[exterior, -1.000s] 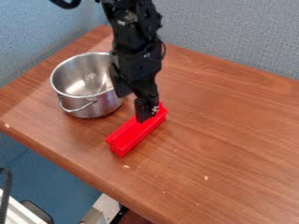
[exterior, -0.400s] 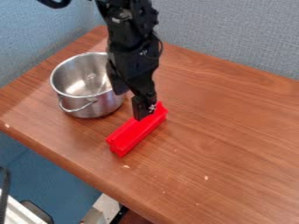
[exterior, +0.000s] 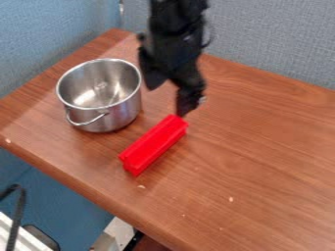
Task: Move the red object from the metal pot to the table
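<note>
Camera view, only one avail.: the red block lies flat on the table, long axis running diag. from lower left to upper right, fully outside the pot and just to its right, w/ a thin strip of wood showing between them. Nothing touches the block. The pot stands upright near the table's back-left corner, inside shiny and w/o contents, wire handle hanging down along its front wall. The gripper hangs above the block's upper-right end, clear of it, pointing steeply down; the dark arm rises behind it to the top edge of the pic. The jaws stand wide apart and hold nothing; both dark fingers show, one at left beside the pot's rim, the other at right above the block's end. The tabletop is reddish-brown wood grain w/ a rounded front edge; blue wall behind, floor and some blurred clutter below at lower left.
</note>
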Action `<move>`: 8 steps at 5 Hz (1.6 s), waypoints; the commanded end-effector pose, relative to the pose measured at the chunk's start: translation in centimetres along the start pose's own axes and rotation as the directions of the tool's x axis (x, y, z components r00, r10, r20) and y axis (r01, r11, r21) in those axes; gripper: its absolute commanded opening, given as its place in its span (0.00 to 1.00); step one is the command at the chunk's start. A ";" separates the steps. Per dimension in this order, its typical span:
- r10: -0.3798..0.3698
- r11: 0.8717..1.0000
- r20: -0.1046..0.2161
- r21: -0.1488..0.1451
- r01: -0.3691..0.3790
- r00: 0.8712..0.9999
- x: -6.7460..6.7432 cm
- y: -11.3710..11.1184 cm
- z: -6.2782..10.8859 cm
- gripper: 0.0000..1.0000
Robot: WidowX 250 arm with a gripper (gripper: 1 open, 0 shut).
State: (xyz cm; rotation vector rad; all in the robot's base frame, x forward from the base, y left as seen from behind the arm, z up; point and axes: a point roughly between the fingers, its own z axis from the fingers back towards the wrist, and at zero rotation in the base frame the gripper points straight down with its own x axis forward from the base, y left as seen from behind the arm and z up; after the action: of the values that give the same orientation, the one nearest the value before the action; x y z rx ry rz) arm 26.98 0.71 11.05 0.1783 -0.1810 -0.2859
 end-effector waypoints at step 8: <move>0.094 0.994 -0.068 -0.055 -0.098 0.993 1.6 3.3 0.6 1.00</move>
State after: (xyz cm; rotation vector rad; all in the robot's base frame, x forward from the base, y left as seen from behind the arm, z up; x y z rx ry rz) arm 28.58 2.68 11.39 0.1046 -0.0782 -0.2043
